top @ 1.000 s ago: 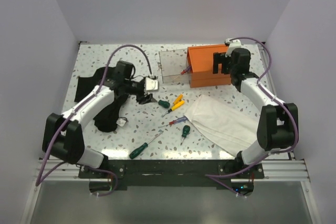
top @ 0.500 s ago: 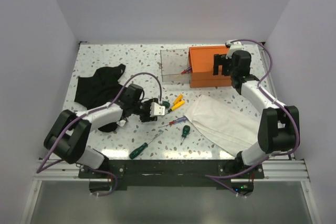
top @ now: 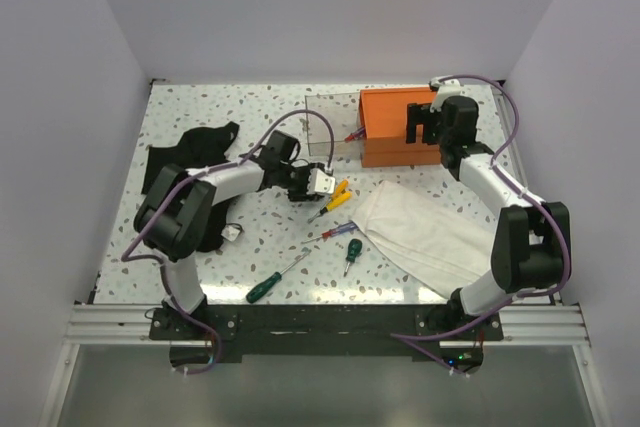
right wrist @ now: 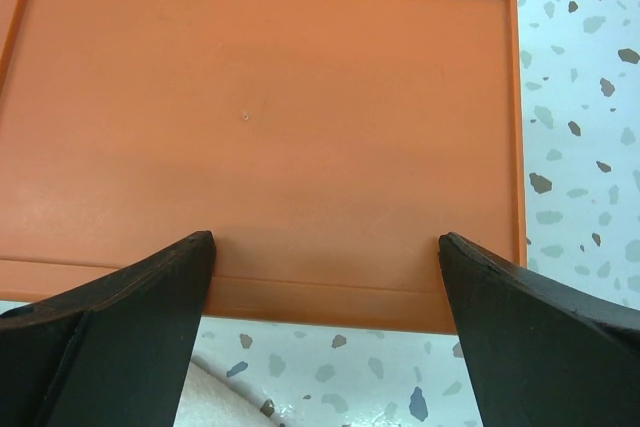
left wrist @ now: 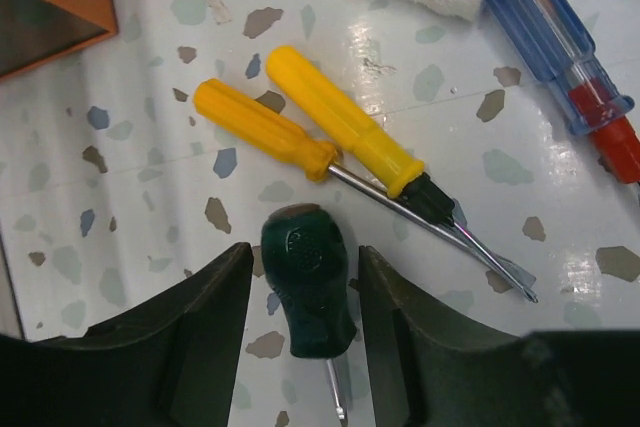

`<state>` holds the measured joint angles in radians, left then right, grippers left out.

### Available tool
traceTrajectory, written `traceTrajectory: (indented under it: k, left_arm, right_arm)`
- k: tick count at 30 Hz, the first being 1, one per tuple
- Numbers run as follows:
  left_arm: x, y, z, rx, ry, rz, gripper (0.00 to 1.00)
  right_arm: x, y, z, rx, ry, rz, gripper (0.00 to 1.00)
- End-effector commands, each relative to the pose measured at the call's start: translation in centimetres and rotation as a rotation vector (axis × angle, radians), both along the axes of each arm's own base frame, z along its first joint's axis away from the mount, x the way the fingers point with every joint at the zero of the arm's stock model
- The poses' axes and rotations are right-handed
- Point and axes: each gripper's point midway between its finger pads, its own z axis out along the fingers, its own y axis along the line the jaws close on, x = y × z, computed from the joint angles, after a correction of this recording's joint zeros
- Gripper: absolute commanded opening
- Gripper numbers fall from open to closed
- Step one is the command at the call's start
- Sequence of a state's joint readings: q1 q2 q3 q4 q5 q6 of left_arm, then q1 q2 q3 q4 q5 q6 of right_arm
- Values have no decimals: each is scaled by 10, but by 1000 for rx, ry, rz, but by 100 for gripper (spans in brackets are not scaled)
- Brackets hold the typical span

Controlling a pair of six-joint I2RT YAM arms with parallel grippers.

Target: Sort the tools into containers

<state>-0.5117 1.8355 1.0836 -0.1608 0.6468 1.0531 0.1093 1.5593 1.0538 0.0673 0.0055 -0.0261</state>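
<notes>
A stubby green-handled screwdriver [left wrist: 305, 287] lies on the table between the fingers of my left gripper [left wrist: 303, 252]. The gripper is open, with a gap on each side of the handle. Two yellow-handled screwdrivers [left wrist: 340, 132] lie crossed just beyond it, near my left gripper [top: 318, 182] in the top view. A blue and red screwdriver [left wrist: 560, 37] lies at the edge of the white cloth. The orange box [top: 390, 117] stands at the back right, one grey drawer [top: 330, 132] pulled out to its left. My right gripper [right wrist: 325, 277] hangs wide open over the box top [right wrist: 260, 117].
A white cloth [top: 425, 232] lies in front of the orange box. Black fabric [top: 185, 162] is bunched at the left. A small green screwdriver [top: 352, 249] and a long green one [top: 268, 287] lie near the front edge.
My left arm has swung right from the black fabric to the screwdrivers and now straddles the stubby green one. The right arm has not moved.
</notes>
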Motion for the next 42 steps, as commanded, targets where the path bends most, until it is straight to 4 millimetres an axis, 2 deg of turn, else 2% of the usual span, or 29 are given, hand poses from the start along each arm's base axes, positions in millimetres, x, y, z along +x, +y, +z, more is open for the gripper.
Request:
traceTrajectory:
  k: [1,5,7,8,10,11,13,14,15,16,18,21,22,23,24,25,26,28,29,30,31,33,34,35,36,38,39,40,42]
  left_arm:
    - [-30,2,-10,69,140,-173,50]
    - [-43,12,-23,142,202,-203,45]
    - [-42,14,-22,147,203,-189,36]
    - [-40,15,-17,147,187,-171,27]
    - [-38,13,-8,126,173,-145,19]
    - [-37,8,12,84,139,-145,13]
    - [-36,-1,42,1,110,-136,11]
    - [-42,-13,83,-105,65,-178,8]
    - [-43,-19,108,-173,83,-148,6]
    - [-33,-31,143,-274,2,-144,5]
    - [-25,-45,224,-494,-86,-91,3]
    - [-4,-47,296,-685,-217,18,1]
    - [5,-48,302,-700,-231,56,1]
    - [23,-49,294,-692,-227,111,0]
    - [32,-51,302,-695,-261,115,0]
    - [40,-54,300,-692,-267,126,0]
    - [50,-58,286,-678,-251,139,0]
    - [62,-65,283,-682,-246,141,0]
    - [74,-71,263,-660,-212,161,1]
    - [82,-75,264,-663,-190,177,2]
    - [93,-80,244,-642,-150,198,3]
    - [106,-83,245,-644,-137,236,16]
    - [110,-85,242,-646,-126,245,24]
    - [112,-85,246,-657,-132,268,39]
    - [113,-85,253,-676,-138,281,45]
    - [106,-87,268,-692,-159,275,53]
    - [102,-87,270,-689,-151,276,54]
    - [94,-85,284,-705,-157,275,56]
    - [82,-83,280,-688,-91,290,58]
  right_arm:
    - [-59,-8,-75,-75,317,31,98]
    - [-59,-8,-76,-66,313,25,98]
    - [-59,-8,-77,-64,316,22,98]
    - [-58,-8,-78,-65,318,24,98]
    - [-58,-8,-79,-65,318,22,98]
    - [-58,-8,-79,-65,321,24,98]
    - [-57,-7,-79,-66,321,24,98]
    - [-57,-8,-81,-66,325,24,98]
    - [-57,-8,-80,-66,325,24,98]
    - [-57,-8,-80,-66,325,24,98]
    - [-58,-8,-81,-67,328,25,98]
    - [-59,-8,-82,-65,330,23,98]
    - [-59,-8,-81,-63,327,22,98]
    - [-60,-8,-81,-62,327,21,98]
    - [-60,-8,-81,-62,326,20,98]
    - [-61,-7,-81,-63,326,22,98]
    - [-60,-8,-80,-62,323,21,98]
    - [-59,-8,-78,-63,313,23,98]
    - [-59,-7,-77,-63,312,24,98]
    - [-59,-8,-75,-65,307,23,98]
    - [-59,-8,-75,-65,305,25,98]
    - [-59,-8,-72,-67,299,26,98]
    - [-60,-9,-71,-70,297,27,98]
    - [-60,-8,-71,-73,295,31,98]
    - [-63,-9,-73,-77,301,33,98]
    - [-65,-9,-73,-77,298,33,98]
    - [-68,-9,-76,-78,305,34,98]
    - [-69,-10,-77,-78,307,34,98]
    - [-71,-10,-80,-77,312,33,98]
